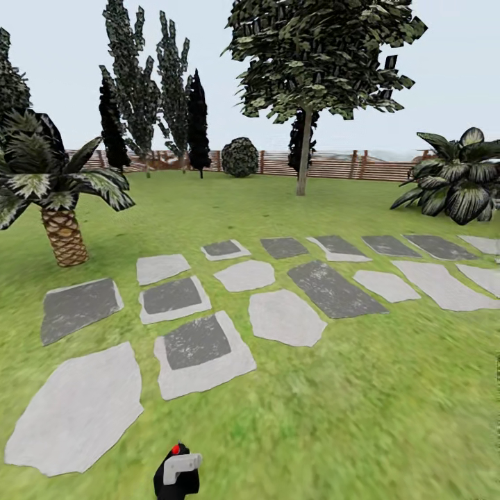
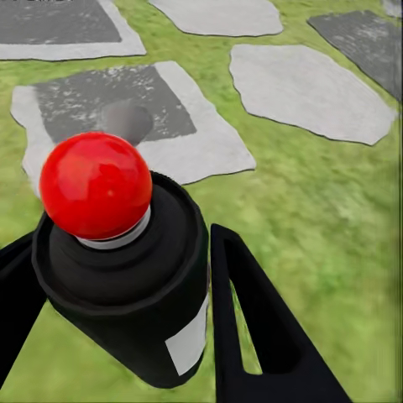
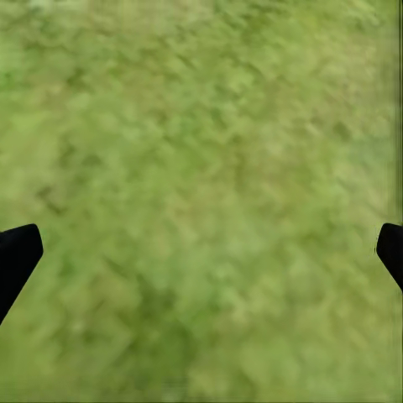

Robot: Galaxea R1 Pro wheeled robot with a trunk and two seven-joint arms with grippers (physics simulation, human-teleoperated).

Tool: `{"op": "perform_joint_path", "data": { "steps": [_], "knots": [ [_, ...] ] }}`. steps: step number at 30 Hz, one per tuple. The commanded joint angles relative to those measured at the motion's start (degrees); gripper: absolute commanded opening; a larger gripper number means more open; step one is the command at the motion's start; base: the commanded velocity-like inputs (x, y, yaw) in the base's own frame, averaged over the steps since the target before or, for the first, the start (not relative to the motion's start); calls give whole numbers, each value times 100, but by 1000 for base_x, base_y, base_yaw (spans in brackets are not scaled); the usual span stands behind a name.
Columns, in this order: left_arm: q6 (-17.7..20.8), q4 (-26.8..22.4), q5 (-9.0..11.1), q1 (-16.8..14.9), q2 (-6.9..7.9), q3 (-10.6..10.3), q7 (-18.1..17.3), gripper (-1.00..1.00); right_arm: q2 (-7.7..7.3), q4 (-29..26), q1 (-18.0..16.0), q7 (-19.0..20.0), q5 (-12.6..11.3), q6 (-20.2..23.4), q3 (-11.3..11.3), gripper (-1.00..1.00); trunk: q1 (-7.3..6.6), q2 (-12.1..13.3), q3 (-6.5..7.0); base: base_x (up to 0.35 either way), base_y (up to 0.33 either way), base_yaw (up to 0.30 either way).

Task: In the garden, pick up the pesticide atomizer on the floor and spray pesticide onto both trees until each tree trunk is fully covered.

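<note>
Left hand (image 2: 126,336) grasping the pesticide atomizer (image 2: 126,285) — red-capped — above grass (image 2: 336,218); right hand (image 3: 201,252) released, fingers wide apart; tree (image 1: 303,146) far ahead.

The pesticide atomizer (image 1: 178,474) is cut off by the head view's bottom edge; only its top shows. In the left wrist view the left gripper (image 2: 126,336) runs off the lower edge, and one finger (image 2: 13,294) is partly hidden behind the bottle. The right gripper (image 3: 201,256) shows as two dark tips at the side edges over blurred grass (image 3: 201,168). At the head view's right edge, a broad-leaved plant (image 1: 458,177) and the stepping stones (image 1: 444,285) are cropped.
</note>
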Motion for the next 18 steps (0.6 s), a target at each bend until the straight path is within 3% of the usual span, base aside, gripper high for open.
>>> {"op": "perform_joint_path", "data": {
  "steps": [1,18],
  "knots": [
    [-17,1,-40,-3,-5,41,-10,-100,0,5,-5,16,-54,-22,10,100,3,-2,-6,350,0,-300],
    [-17,1,-46,-3,-4,36,-29,-100,3,14,-5,20,-51,-17,10,100,3,-2,-6,350,0,-300]
  ]
}}
